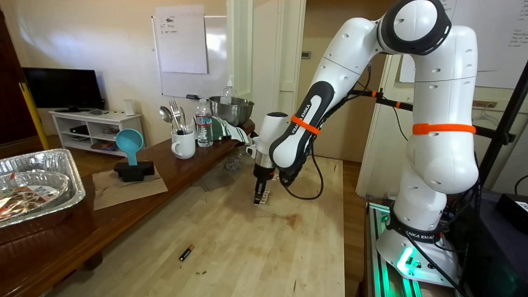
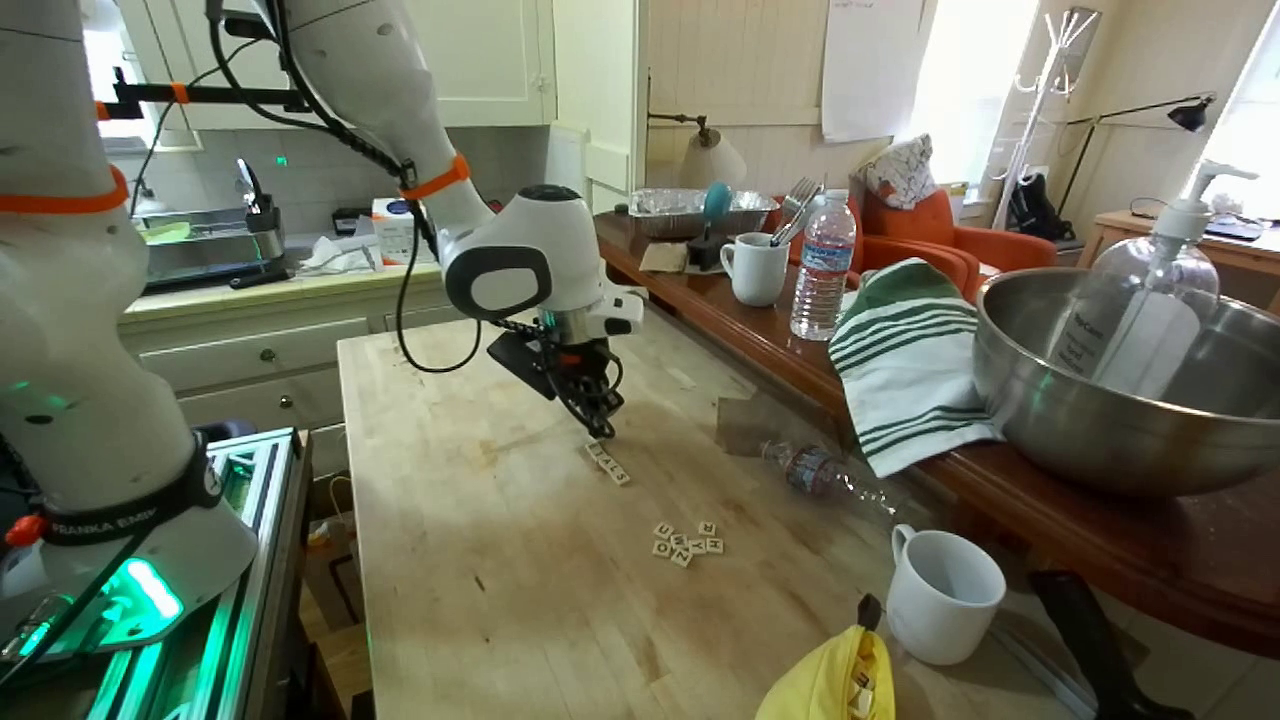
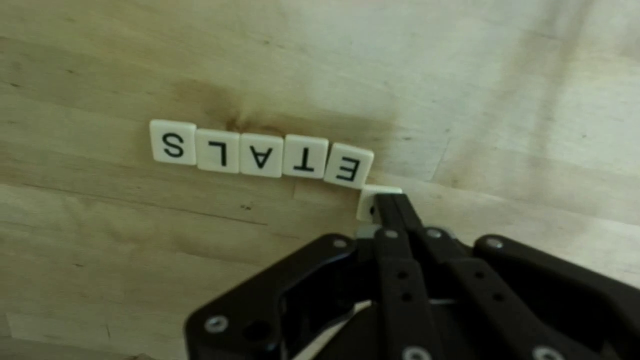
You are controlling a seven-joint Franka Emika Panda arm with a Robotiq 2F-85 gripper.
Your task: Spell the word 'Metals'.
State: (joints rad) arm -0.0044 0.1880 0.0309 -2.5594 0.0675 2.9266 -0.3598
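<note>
On the tabletop (image 2: 520, 600), between the edge near the robot (image 1: 443, 99) and the edge by the brown counter (image 1: 90, 239), we see a row of letter tiles (image 3: 260, 155) reading ETALS. The claw (image 3: 392, 196) is closed all the way, holding nothing. It hides part of one more tile (image 3: 367, 201), just beside the E tile (image 3: 349, 166).

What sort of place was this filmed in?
Probably a home, with a kitchen beside a living area, though a furnished office is possible. The exterior views show kitchen-style drawers, an orange armchair and a black screen on a white stand.
</note>
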